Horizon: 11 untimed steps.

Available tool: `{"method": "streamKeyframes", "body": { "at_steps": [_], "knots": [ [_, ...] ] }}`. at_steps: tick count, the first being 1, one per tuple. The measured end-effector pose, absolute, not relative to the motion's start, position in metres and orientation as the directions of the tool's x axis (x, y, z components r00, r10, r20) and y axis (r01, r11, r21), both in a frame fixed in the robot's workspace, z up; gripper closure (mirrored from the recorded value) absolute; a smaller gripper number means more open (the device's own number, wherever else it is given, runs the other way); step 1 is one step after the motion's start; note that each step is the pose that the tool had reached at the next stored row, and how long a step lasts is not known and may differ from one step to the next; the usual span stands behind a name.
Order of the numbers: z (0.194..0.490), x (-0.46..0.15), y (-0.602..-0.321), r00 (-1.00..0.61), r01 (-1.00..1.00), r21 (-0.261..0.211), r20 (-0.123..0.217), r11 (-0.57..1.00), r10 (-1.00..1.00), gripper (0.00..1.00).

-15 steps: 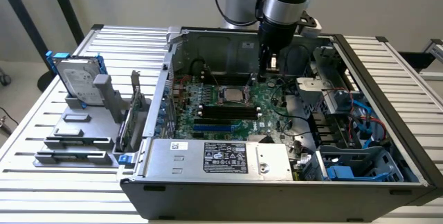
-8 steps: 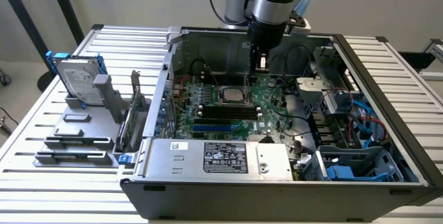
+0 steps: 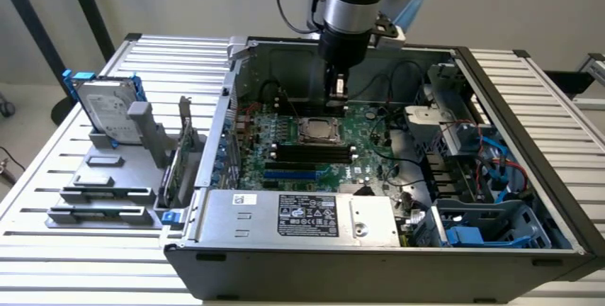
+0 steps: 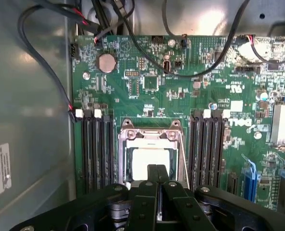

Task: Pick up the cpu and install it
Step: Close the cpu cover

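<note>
Gripper (image 3: 338, 95) with fingers (image 4: 152, 174) pressed together on nothing hangs just above the socket (image 4: 128, 138) on the motherboard (image 4: 147, 82) in the open case (image 3: 494, 111) on the bench (image 3: 38, 178), cpu (image 4: 143, 159) lying flat in that socket between the black memory slots (image 4: 96, 149)

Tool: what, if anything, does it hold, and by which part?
Nothing, it seems. The tool is shut with nothing between its tips, above the cpu, which lies in its socket.
</note>
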State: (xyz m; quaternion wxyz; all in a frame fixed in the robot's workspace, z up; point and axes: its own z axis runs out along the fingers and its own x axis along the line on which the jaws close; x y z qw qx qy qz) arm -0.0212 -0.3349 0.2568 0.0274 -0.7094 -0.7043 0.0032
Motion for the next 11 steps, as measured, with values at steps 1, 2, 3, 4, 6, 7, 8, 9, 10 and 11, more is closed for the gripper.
{"method": "streamKeyframes", "body": {
  "at_steps": [1, 2, 3, 4, 6, 7, 8, 9, 10, 11],
  "knots": [
    [0.2562, -0.0214, -0.3352, 0.008, 0.999, -0.046, 0.034, -0.006, 0.999, 0.89],
    [0.2558, -0.0216, -0.3355, 0.008, 0.999, -0.052, 0.034, -0.006, 0.999, 0.89],
    [0.2554, -0.0219, -0.3359, 0.008, 0.998, -0.057, 0.034, -0.006, 0.999, 0.89],
    [0.2550, -0.0223, -0.3363, 0.009, 0.998, -0.065, 0.034, -0.006, 0.999, 0.89],
    [0.2543, -0.0238, -0.3371, 0.009, 0.996, -0.084, 0.034, -0.006, 0.999, 0.89],
    [0.2541, -0.0247, -0.3373, 0.010, 0.996, -0.094, 0.034, -0.006, 0.999, 0.89],
    [0.2539, -0.0257, -0.3375, 0.010, 0.994, -0.105, 0.034, -0.006, 0.999, 0.89],
    [0.2538, -0.0270, -0.3376, 0.010, 0.993, -0.117, 0.033, -0.007, 0.999, 0.89],
    [0.2537, -0.0286, -0.3376, 0.011, 0.992, -0.129, 0.033, -0.007, 0.999, 0.89],
    [0.2536, -0.0304, -0.3377, 0.011, 0.990, -0.141, 0.033, -0.006, 0.999, 0.89]
  ]
}}
